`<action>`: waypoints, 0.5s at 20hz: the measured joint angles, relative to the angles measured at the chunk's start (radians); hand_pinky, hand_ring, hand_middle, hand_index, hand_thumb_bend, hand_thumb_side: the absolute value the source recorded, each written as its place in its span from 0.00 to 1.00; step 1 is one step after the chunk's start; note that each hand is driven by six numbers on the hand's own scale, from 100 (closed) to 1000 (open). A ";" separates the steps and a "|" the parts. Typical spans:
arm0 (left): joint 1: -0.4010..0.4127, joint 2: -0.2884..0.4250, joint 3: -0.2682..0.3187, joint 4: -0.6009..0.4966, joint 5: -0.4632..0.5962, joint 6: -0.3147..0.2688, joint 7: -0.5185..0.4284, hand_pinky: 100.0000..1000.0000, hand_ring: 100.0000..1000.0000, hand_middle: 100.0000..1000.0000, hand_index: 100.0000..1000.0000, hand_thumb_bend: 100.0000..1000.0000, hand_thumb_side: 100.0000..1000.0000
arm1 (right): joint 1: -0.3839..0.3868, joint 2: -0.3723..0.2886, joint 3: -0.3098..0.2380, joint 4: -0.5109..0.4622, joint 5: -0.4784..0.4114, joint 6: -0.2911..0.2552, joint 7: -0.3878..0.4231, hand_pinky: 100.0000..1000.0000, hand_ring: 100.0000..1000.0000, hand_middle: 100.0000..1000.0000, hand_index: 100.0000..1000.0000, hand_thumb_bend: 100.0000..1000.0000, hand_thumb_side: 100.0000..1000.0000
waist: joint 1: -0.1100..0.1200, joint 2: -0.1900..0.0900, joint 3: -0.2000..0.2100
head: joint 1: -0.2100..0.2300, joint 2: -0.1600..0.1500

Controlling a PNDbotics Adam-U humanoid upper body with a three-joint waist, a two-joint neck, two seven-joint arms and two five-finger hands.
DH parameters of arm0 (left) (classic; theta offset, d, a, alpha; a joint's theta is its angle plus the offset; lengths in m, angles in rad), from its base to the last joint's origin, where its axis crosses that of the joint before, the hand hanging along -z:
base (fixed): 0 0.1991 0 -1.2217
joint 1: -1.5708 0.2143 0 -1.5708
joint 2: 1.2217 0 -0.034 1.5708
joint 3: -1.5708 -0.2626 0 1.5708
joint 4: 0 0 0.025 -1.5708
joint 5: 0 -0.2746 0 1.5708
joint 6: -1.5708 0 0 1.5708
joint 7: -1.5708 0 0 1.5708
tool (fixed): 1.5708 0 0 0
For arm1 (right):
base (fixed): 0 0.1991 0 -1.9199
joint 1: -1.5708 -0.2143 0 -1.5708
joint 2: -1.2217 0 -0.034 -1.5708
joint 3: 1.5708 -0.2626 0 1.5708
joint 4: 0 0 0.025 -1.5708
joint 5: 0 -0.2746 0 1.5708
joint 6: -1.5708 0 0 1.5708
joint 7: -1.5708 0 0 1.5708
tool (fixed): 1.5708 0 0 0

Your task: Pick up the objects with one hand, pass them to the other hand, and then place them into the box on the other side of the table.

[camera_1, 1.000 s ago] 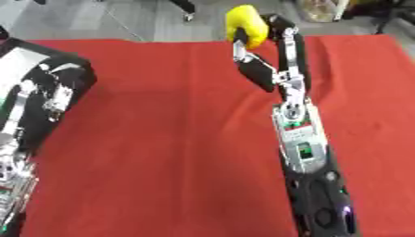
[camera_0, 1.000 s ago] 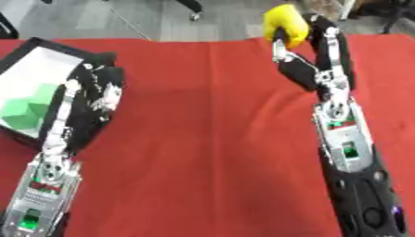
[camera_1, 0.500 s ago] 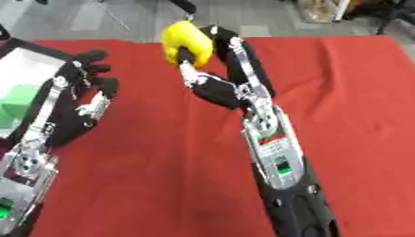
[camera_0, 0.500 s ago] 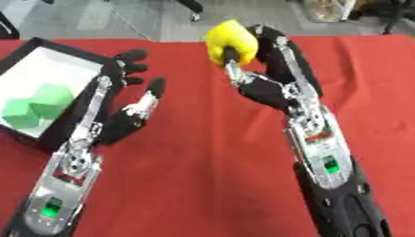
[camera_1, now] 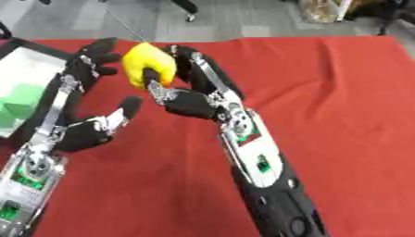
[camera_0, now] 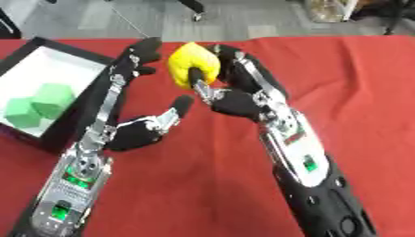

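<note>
Left eye view shows the handover about to happen: the right hand (camera_0: pixel 235 99) has its fingers and thumb curled round a yellow object (camera_0: pixel 194 69), holding it up above the red worktop (camera_0: pixel 365 92) near the middle of the far half. The left hand (camera_0: pixel 134 132) is spread, fingers straight and reaching up towards 1 to 2 o'clock, thumb splayed out towards 2 o'clock, holding nothing. From the left palm the yellow object lies at roughly 1 o'clock, just beside the left fingertips, and I cannot tell whether they touch it yet. The object looks rounded and about as wide as it is tall. The box (camera_0: pixel 45 58) with white inside sits at 10 o'clock on the left edge of the worktop, with green blocks (camera_0: pixel 36 104) already lying in it, so the left hand is plainly the nearer one to it. My guess is the left fingers need to close round the object's free left side before the right lets go
</note>
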 measured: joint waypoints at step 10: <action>0.001 0.000 -0.007 -0.006 -0.073 -0.002 0.026 0.80 0.85 0.87 0.88 0.21 0.29 | -0.004 0.000 0.006 0.011 -0.043 0.027 0.033 0.79 0.65 0.34 0.31 0.00 0.00 | 0.000 0.000 0.000 | -0.005 0.000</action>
